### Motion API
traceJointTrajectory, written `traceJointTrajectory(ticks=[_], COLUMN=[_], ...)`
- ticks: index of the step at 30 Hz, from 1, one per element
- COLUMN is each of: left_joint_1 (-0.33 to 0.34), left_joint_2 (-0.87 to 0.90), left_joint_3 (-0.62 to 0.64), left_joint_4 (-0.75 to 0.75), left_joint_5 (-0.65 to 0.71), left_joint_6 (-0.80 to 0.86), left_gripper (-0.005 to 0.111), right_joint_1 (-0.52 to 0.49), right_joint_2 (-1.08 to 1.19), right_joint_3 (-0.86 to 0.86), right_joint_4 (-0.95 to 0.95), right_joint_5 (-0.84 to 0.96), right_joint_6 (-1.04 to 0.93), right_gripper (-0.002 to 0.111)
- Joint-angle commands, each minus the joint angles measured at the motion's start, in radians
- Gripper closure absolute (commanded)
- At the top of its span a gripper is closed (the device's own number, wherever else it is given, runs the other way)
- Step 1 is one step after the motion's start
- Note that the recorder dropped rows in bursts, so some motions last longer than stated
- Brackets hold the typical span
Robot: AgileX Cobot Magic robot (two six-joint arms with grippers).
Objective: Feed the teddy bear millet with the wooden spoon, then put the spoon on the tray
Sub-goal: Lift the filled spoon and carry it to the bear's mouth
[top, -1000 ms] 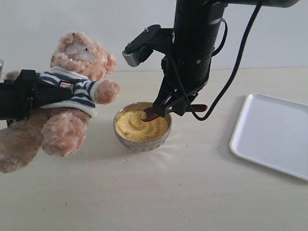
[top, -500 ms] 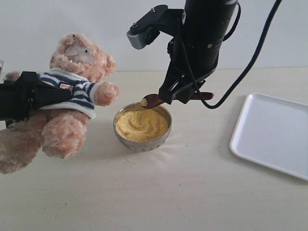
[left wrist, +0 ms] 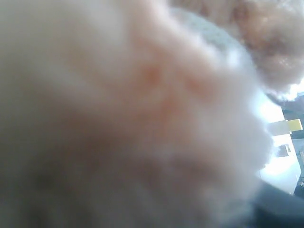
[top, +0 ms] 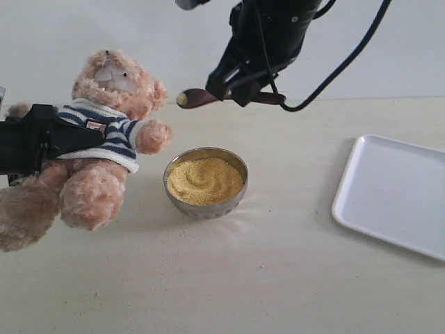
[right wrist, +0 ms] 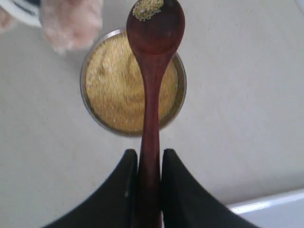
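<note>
Wooden spoon in air, roughly level, higher than metal bowl. Few grains at spoon tip. Tip near teddy bear head, not touching. Bowl heaped with millet. Right gripper clenched on spoon handle. Left gripper clamped round bear's striped torso. Tray well apart, on the right.

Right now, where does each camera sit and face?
Exterior: off the arms, facing the table: fluffy light-brown teddy bear in left gripper, dark reddish-brown wooden spoon in right gripper.
Left wrist: against blurred bear fur; dark gripper finger blurred at lower right.
Right wrist: looks down spoon onto round metal bowl of yellow millet; black fingers show.
Shared: exterior and right wrist show spoon, bowl.
</note>
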Motion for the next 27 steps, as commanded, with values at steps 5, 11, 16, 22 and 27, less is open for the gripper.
traceJointTrajectory(ticks=[5,11,16,22,27], left_joint_1=[0.004,0.004,0.004,0.004,0.004], left_joint_2=[0.000,0.000,0.000,0.000,0.000], left_joint_3=[-0.001,-0.001,-0.001,-0.001,-0.001], left_joint_4=[-0.007,-0.007,-0.007,-0.007,-0.007], left_joint_5=[0.012,0.012,0.012,0.012,0.012], left_joint_6=[0.008,0.008,0.008,0.008,0.008], left_gripper=[0.102,0.102,0.102,0.102,0.102], right_joint_1=[-0.006,-0.004,0.040,0.085,0.110], right_joint_2=[-0.015,-0.009,0.000,0.014,0.053], right_joint_3=[-0.077,-0.081,-0.081,-0.081,-0.081], right_joint_4=[0.092,0.156,0.144,0.069,0.023], right_joint_5=[-0.078,-0.141,-0.199,-0.256,-0.252], right_joint_6=[-0.015,-0.058,-0.140,-0.142,-0.156], right_gripper=[0.109,0.109,0.109,0.109,0.109])
